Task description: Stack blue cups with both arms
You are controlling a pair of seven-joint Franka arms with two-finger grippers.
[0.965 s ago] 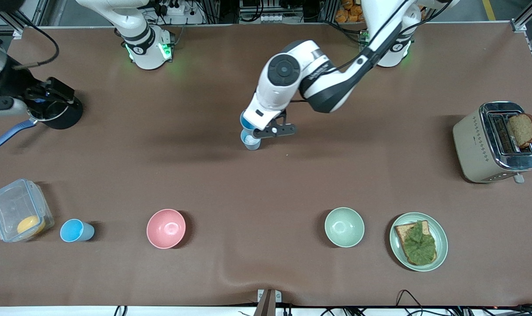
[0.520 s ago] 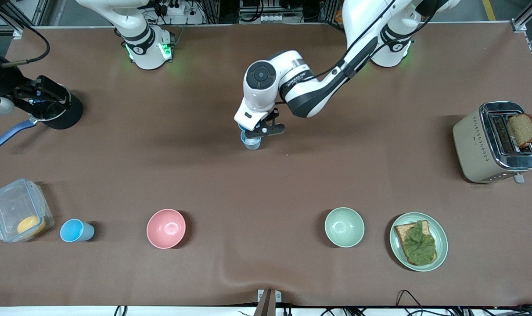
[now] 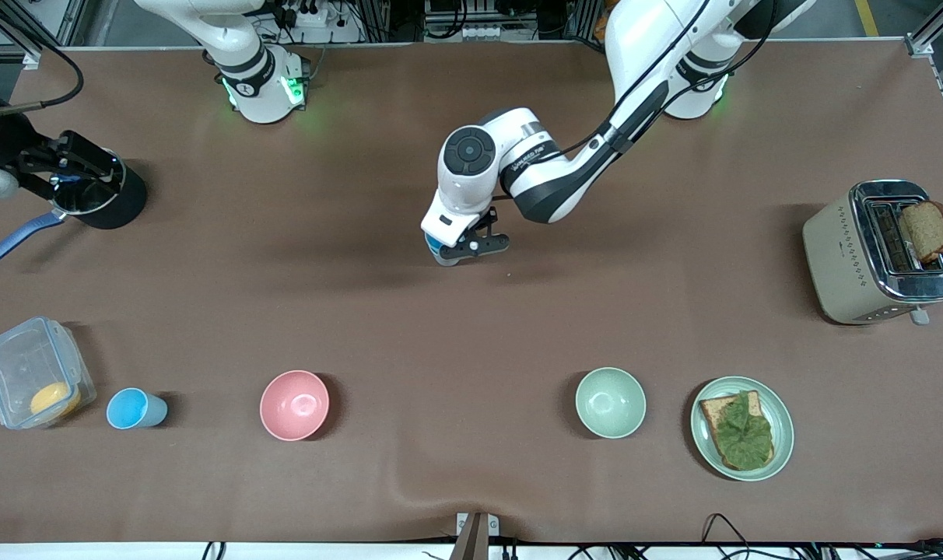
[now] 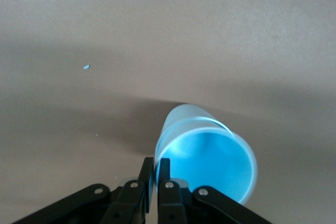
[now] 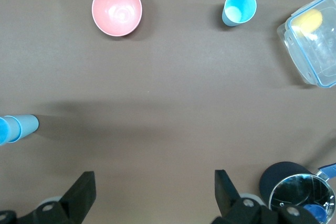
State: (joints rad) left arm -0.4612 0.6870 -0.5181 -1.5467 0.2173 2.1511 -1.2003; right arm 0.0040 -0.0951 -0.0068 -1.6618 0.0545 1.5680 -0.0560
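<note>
My left gripper (image 3: 457, 250) is over the middle of the table, shut on the rim of a blue cup (image 3: 438, 253). In the left wrist view the fingers (image 4: 156, 169) pinch the rim, one finger inside and one outside, and this cup (image 4: 210, 161) sits nested in a second blue cup standing on the table. The nested pair also shows in the right wrist view (image 5: 16, 128). A third blue cup (image 3: 133, 408) stands alone near the front camera at the right arm's end, also seen in the right wrist view (image 5: 239, 7). My right gripper (image 3: 75, 167) is open and empty over a black pot, with its fingers wide apart (image 5: 153, 182).
A black pot (image 3: 106, 198) with a blue handle sits at the right arm's end. A clear container (image 3: 36, 381) with something yellow stands beside the lone cup. A pink bowl (image 3: 294, 404), a pale green bowl (image 3: 610, 402), a plate of toast (image 3: 741, 428) and a toaster (image 3: 876, 253) stand on the table.
My left gripper has lowered its blue cup down into the cup on the table. My right gripper has shifted slightly toward the table's end.
</note>
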